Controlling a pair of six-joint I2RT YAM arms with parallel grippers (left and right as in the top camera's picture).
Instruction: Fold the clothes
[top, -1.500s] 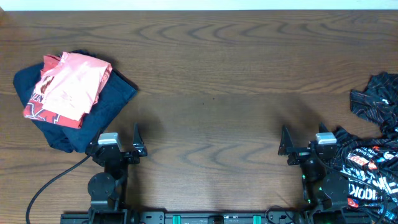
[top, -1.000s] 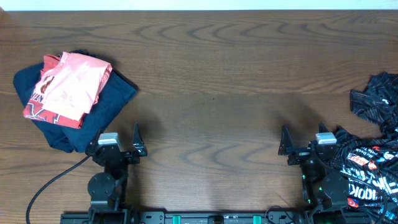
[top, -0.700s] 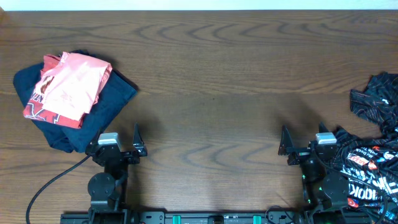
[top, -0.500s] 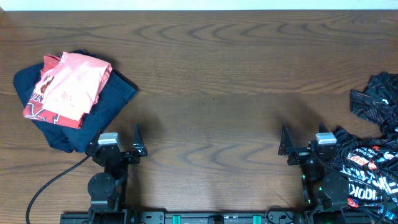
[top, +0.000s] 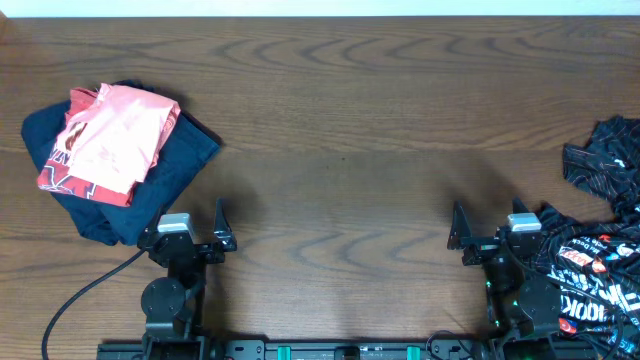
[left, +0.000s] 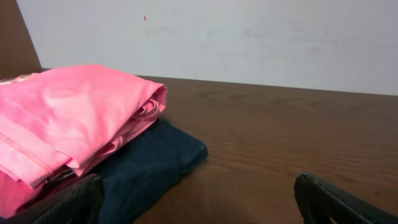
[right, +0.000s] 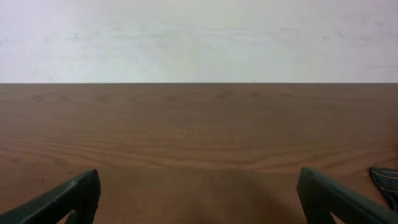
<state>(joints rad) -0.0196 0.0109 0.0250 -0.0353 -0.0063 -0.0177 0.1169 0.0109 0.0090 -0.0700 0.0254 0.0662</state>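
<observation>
The black garment with red and white wavy lines and lettering lies crumpled at the table's right edge, partly beneath my right arm; a sliver shows in the right wrist view. My right gripper is open and empty at the front right, just left of the garment; its fingers frame bare wood in the right wrist view. My left gripper is open and empty at the front left, also seen in the left wrist view.
A folded salmon-pink shirt lies on a navy-blue garment at the left, just beyond my left gripper; both show in the left wrist view, pink on navy. A black cable runs off the front left.
</observation>
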